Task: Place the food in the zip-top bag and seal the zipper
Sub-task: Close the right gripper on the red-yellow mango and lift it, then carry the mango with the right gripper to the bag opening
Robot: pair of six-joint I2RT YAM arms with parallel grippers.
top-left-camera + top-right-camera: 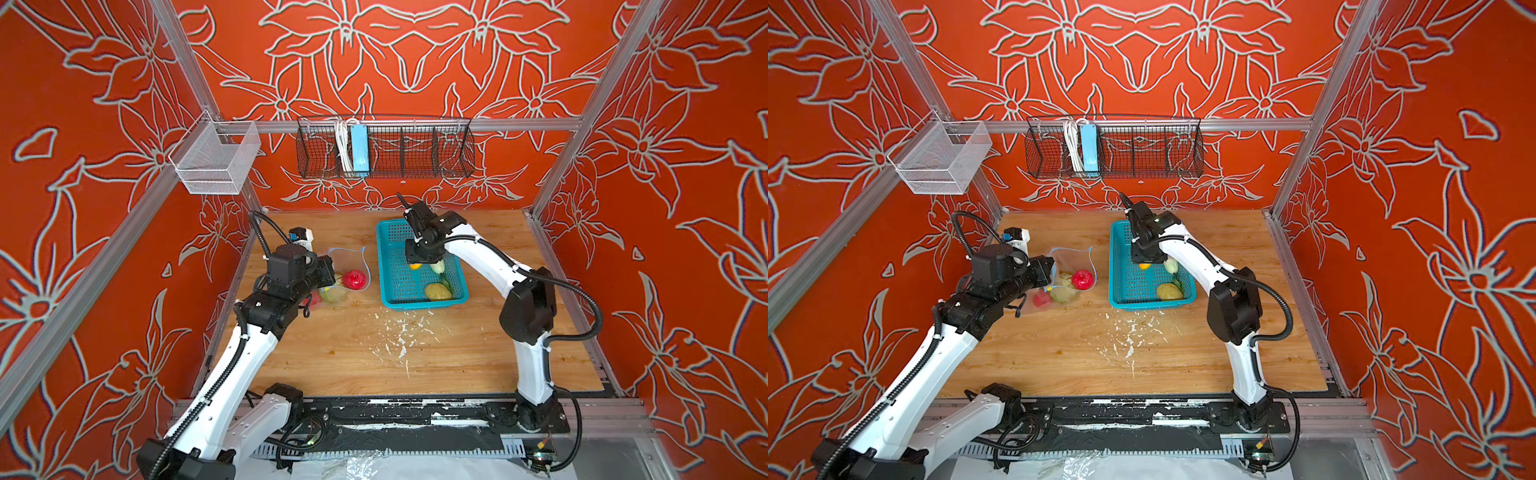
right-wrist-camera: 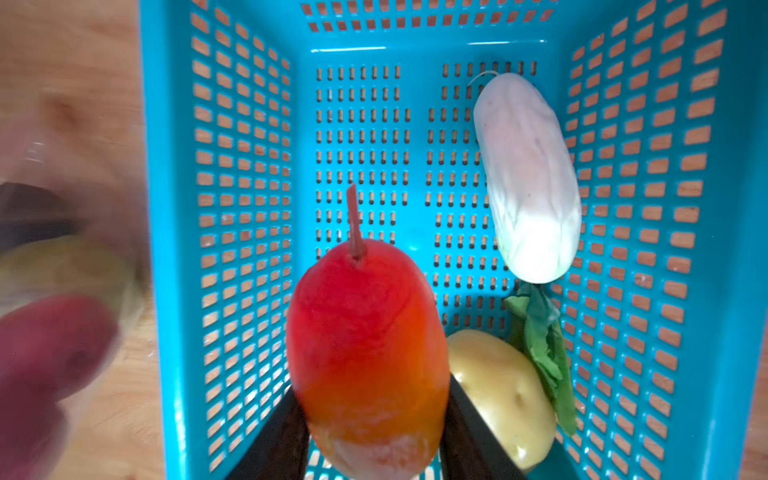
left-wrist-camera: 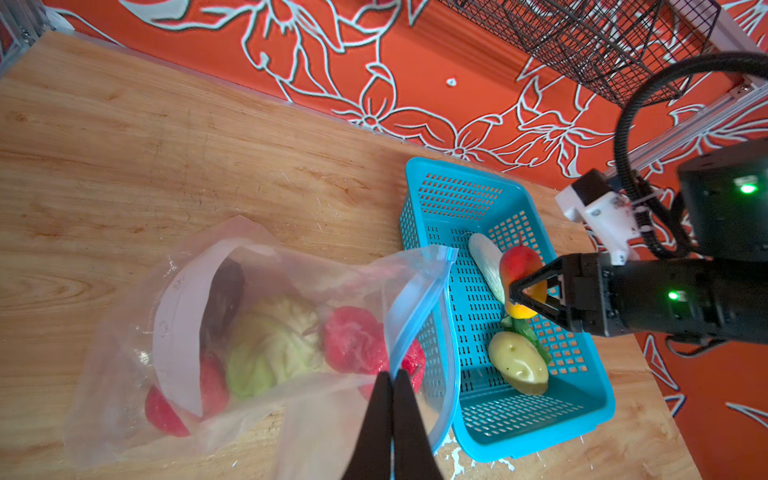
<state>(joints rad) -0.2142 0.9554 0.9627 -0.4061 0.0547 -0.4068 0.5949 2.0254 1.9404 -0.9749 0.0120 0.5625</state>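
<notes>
The clear zip-top bag (image 3: 124, 374) lies open on the wood table, left of the teal basket (image 3: 540, 432). It holds a green cabbage (image 3: 274, 345), red fruits (image 3: 353, 340) and a dark avocado (image 3: 224, 299). My left gripper (image 3: 392, 376) is shut on the bag's rim at the blue zipper (image 3: 415, 291) and holds the mouth up. Above the basket floor, my right gripper (image 2: 370, 386) is shut on the red-orange mango (image 2: 365, 332). A white radish with green leaves and a yellow potato (image 2: 498, 386) lie in the basket.
On the back wall hangs a black wire rack (image 1: 415, 149) with a light-blue power strip (image 1: 359, 149). A white mesh bin (image 1: 216, 158) hangs at the left rail. White flecks (image 1: 399, 336) mark the table in front of the basket (image 1: 386, 266).
</notes>
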